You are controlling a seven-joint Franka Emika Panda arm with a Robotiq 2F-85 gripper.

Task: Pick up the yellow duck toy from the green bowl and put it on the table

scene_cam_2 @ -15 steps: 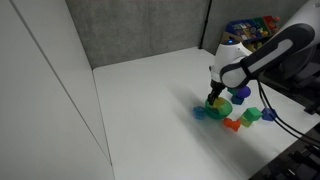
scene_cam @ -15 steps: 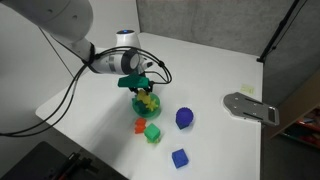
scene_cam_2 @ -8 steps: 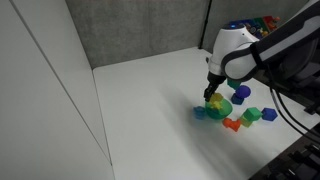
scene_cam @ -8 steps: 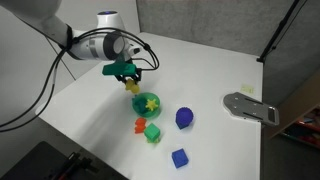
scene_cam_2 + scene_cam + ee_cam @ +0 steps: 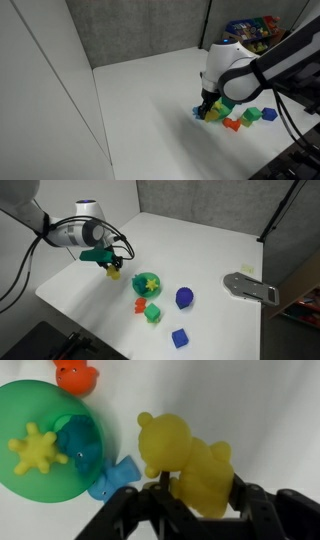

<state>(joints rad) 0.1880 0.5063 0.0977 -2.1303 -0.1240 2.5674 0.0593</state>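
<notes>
My claw grips the yellow duck toy across its plump body, over the table, the green bowl just beside. It looks light and rubbery; I judge this mid-body hold secure.

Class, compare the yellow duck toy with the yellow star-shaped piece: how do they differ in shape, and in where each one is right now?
Shape: the yellow duck toy is rounded and lumpy; the yellow star-shaped piece has thin spikes.
Place: the duck toy is clamped in the hand, outside the green bowl and over the table; the star-shaped piece lies loose inside the bowl.
Both are plain yellow.
</notes>
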